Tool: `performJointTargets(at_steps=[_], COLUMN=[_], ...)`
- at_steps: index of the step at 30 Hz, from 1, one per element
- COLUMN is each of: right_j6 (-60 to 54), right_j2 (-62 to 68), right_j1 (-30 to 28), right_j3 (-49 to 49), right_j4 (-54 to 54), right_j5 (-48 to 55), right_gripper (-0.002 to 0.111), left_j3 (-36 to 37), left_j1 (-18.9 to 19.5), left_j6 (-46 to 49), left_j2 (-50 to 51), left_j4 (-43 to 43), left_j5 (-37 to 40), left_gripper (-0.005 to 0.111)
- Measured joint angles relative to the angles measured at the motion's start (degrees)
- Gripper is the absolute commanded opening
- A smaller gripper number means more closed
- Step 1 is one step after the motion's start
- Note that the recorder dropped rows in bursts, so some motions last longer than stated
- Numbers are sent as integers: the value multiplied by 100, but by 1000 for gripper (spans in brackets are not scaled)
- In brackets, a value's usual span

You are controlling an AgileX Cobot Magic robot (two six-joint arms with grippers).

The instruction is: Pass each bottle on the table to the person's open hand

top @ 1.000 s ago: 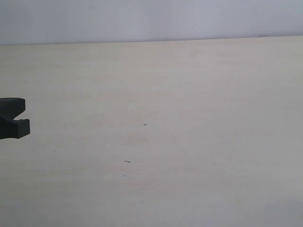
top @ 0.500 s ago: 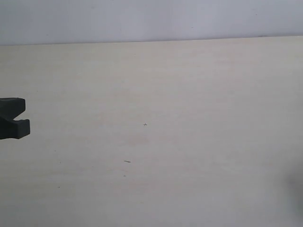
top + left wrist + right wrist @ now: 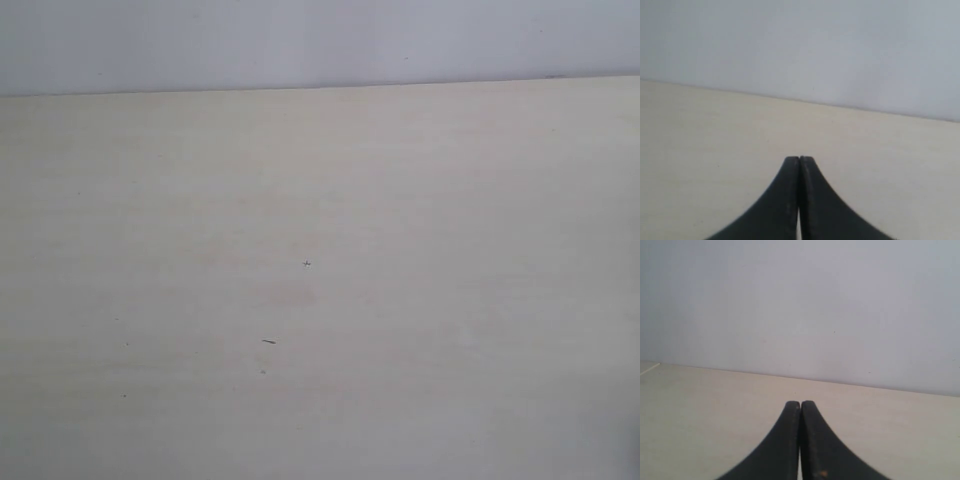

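Observation:
The pale beige table (image 3: 400, 200) fills the exterior view with nothing standing on it. No bottles and no person's open hand show in any view. Neither arm appears in the exterior view. In the left wrist view my left gripper (image 3: 799, 159) is shut, black fingers pressed together above the table (image 3: 700, 140), holding nothing. In the right wrist view my right gripper (image 3: 800, 403) is likewise shut and empty over the table (image 3: 700, 405).
A plain grey-white wall (image 3: 320, 40) runs behind the table's far edge. A few tiny dark specks (image 3: 268, 341) mark the tabletop near the middle.
The left gripper, visible at the left edge of the exterior view in both earlier frames, has moved out of that view.

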Motion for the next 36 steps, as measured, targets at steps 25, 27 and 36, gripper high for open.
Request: performJointTargets(at_steps=[25, 27, 36], right_j6=[0, 0, 0], right_j2=[0, 0, 0], right_j1=[0, 0, 0], right_j3=[0, 0, 0], right_j4=[0, 0, 0], right_j5=[0, 0, 0], right_gripper=[0, 0, 0], left_j3=[296, 480, 1408], left_j1=[488, 500, 500], left_j6=[-7777, -8137, -8029], left_j2=[-578, -578, -732], left_j4=[7380, 7934, 8585], left_j5=[912, 902, 669], left_gripper=[0, 0, 0])
